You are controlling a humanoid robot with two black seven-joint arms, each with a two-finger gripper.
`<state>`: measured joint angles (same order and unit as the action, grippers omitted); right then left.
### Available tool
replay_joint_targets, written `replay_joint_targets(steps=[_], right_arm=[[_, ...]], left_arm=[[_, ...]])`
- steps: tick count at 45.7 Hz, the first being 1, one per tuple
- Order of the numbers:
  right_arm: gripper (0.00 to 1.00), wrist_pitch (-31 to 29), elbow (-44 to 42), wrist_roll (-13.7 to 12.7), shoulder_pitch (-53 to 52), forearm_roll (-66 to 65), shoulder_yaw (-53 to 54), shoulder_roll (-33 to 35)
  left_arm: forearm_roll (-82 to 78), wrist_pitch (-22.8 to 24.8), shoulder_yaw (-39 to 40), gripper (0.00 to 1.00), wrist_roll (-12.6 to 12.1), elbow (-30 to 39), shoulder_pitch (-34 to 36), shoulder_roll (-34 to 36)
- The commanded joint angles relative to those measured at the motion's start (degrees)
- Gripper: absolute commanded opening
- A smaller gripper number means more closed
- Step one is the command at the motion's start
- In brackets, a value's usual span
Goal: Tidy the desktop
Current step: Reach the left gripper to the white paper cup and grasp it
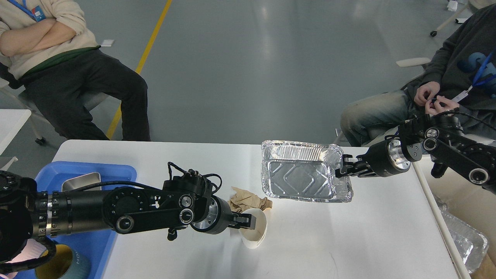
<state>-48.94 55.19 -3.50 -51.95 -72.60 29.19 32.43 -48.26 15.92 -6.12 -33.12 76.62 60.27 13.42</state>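
Beneath both pincers spreads the desktop (348, 240), where the clutter waits. Just left of the right gripper (341, 167), the foil tray (300, 178) hangs by its rim, clamped for carrying off, I judge. At the left gripper (248, 221), the paper cup (256, 228) is pinched by its rim; crumpled brown paper (248, 199) lies just beyond.
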Motion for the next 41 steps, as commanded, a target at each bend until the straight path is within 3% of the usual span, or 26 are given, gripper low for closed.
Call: replay_joint_targets(steps=[1, 9, 13, 22, 36, 41], right_arm=[[0.0, 0.08, 0.01, -0.01, 0.18, 0.0, 0.08, 0.0], [0.0, 0.17, 0.09, -0.01, 0.18, 0.0, 0.17, 0.0], [0.0, 0.17, 0.09, -0.01, 0.18, 0.0, 0.17, 0.0], [0.0, 0.25, 0.09, -0.01, 0.18, 0.0, 0.17, 0.0], [0.0, 0.17, -0.17, -0.01, 0.27, 0.0, 0.08, 0.0], [0.0, 0.17, -0.78, -0.01, 0.44, -0.09, -0.01, -0.09]], left_arm=[[-0.69, -0.19, -0.03, 0.43, -0.02, -0.68, -0.77, -0.5], [-1.66, -0.19, -0.03, 0.09, -0.28, -1.82, -1.38, -1.38], [-2.01, -0.1, 0.06, 0.0, -0.28, -1.82, -1.47, -1.55], [-0.96, 1.83, 0.59, 0.0, -0.54, -0.6, -0.5, -0.5], [5.54, 13.16, 1.03, 0.0, -1.95, 10.21, 9.42, 8.98], [8.0, 21.23, 1.11, 0.0, -2.39, 15.48, 14.51, 15.4]])
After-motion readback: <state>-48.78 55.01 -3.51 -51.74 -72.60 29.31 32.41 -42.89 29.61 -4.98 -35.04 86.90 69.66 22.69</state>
